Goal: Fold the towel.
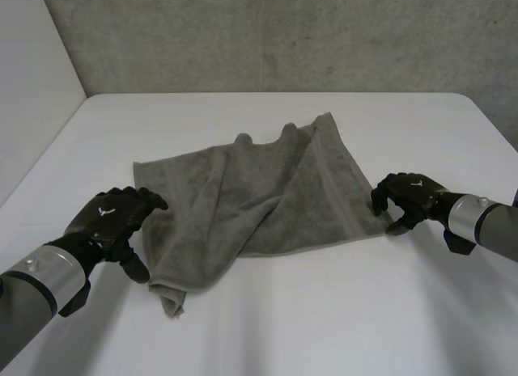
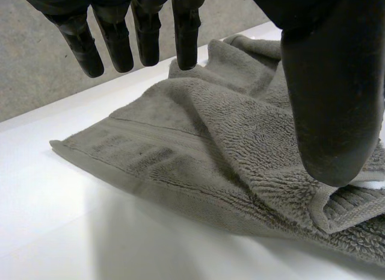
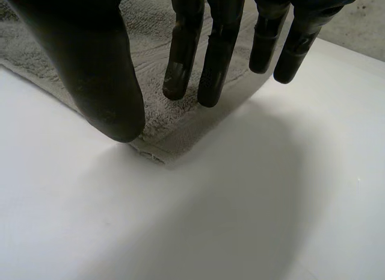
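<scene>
One white surface (image 1: 283, 335) carried a rumpled grey terry towel (image 1: 259, 194) near its centre, partly lapped over itself. At the towel's eight o'clock edge the left hand (image 1: 113, 221) hung with fingers (image 2: 147, 33) straight and parted, holding nothing. At four o'clock the right hand (image 1: 409, 198) stood over the corner, fingers (image 3: 183, 51) likewise spread, gripping nothing.

Black left hand (image 1: 113, 218), lower left of frame, small white logo on its back. Black right hand (image 1: 409, 196), right side, same white mark. Fingers (image 2: 147, 36) thick, matte, round-tipped. Left forearm (image 1: 40, 283) and right forearm (image 1: 486, 222): smooth grey cylinders, black fittings.
</scene>
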